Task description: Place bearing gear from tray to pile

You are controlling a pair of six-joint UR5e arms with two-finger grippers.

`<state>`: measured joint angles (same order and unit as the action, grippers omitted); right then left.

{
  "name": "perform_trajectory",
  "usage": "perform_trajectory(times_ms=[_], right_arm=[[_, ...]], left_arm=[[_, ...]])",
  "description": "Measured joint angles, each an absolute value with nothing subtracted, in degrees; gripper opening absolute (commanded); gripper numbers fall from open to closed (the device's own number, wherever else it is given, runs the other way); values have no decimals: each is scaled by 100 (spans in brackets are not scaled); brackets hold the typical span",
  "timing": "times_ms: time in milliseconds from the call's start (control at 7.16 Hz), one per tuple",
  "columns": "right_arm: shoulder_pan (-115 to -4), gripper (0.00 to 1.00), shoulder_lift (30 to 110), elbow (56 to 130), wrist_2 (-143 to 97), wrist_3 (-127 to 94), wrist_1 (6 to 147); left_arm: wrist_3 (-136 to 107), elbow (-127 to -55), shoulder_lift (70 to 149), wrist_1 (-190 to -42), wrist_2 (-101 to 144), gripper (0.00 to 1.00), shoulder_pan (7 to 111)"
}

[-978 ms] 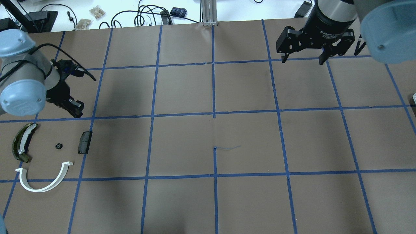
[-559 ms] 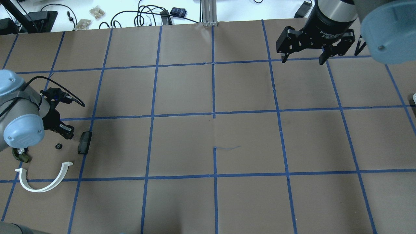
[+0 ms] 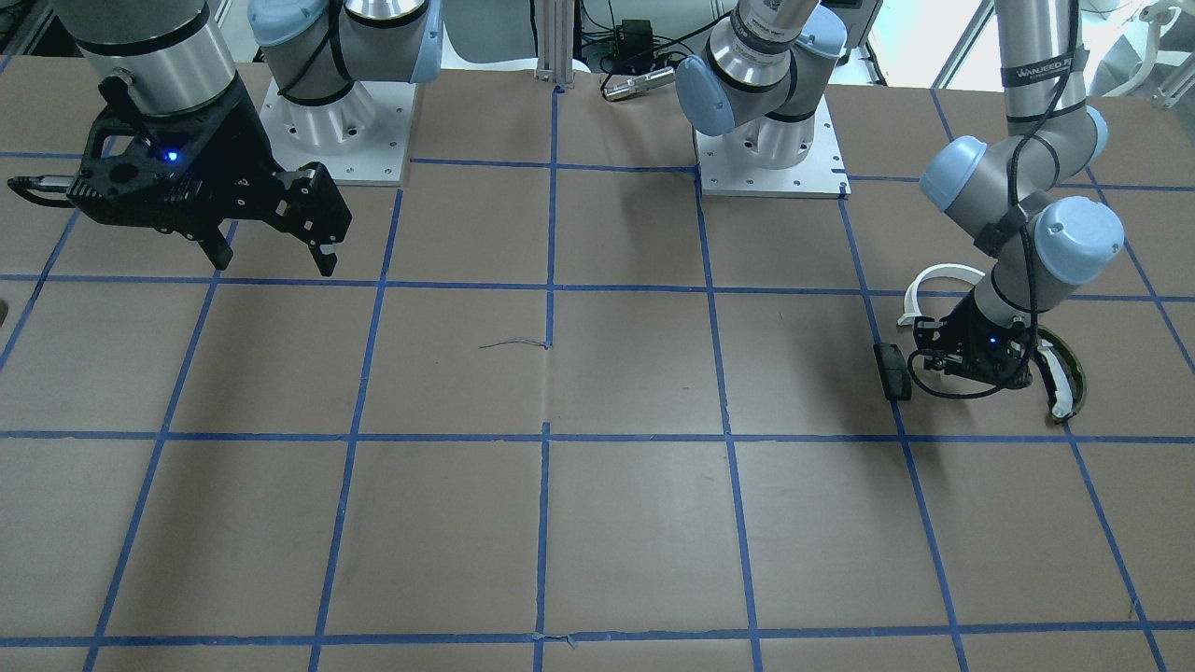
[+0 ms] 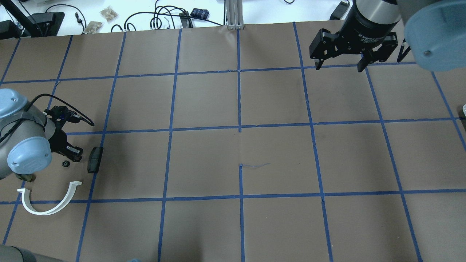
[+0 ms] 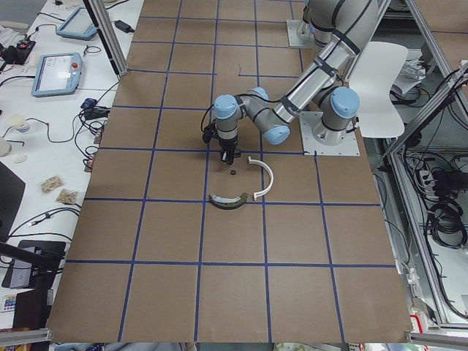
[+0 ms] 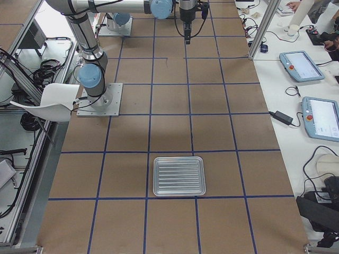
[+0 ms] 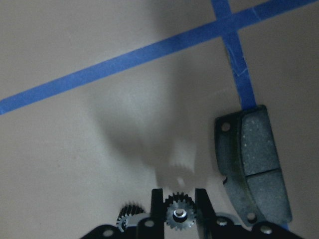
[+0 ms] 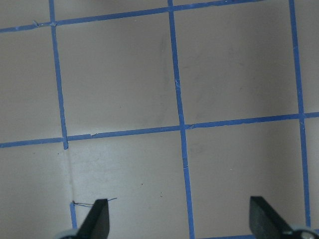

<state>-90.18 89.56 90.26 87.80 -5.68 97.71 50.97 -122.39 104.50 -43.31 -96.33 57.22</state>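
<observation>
One small dark toothed gear (image 7: 179, 216), bottom centre, is clenched in my left pincer (image 7: 179, 200) beside the grey rectangular pad (image 7: 251, 164), for setting down there.

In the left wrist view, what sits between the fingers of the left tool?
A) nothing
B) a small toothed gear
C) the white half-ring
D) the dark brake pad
B: the left tool grips a small toothed gear between its fingers, while the brake pad lies apart on the table beside it.
</observation>
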Motion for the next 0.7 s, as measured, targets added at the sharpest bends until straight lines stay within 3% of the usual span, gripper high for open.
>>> perform_trajectory(times_ms=[279, 559, 699], right_arm=[[-9018, 100, 8962, 9026, 8781, -579, 9756], [-9018, 100, 8963, 9031, 8780, -580, 9755], [-9018, 100, 8960, 9032, 8780, -579, 9756]], left_arm=[[5098, -12236, 10482, -4325, -9643, 0, 5711], [5096, -12236, 10525, -4322, -9649, 11, 5668], [5094, -12235, 10546, -4318, -9650, 52, 5637]])
